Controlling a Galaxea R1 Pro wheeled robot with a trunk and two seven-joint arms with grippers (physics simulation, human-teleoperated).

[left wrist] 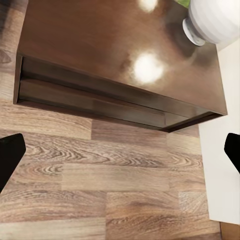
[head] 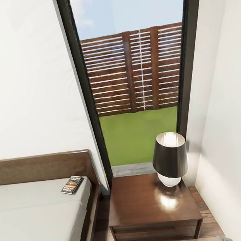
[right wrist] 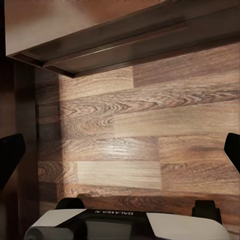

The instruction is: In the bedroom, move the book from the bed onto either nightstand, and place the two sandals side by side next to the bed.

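One book [head: 72,184], one bed [head: 36,225], one nightstand [head: 150,205], one lamp [head: 169,158], one window [head: 136,74]; two grippers' fingertip pairs at wrist-view edges.

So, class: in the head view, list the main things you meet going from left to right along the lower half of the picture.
bed → book → nightstand → lamp → white wall

The spread left pincer [left wrist: 120,150] hangs over plank floor [left wrist: 100,195] before the glossy nightstand [left wrist: 100,45] bearing a white lamp base [left wrist: 212,22].
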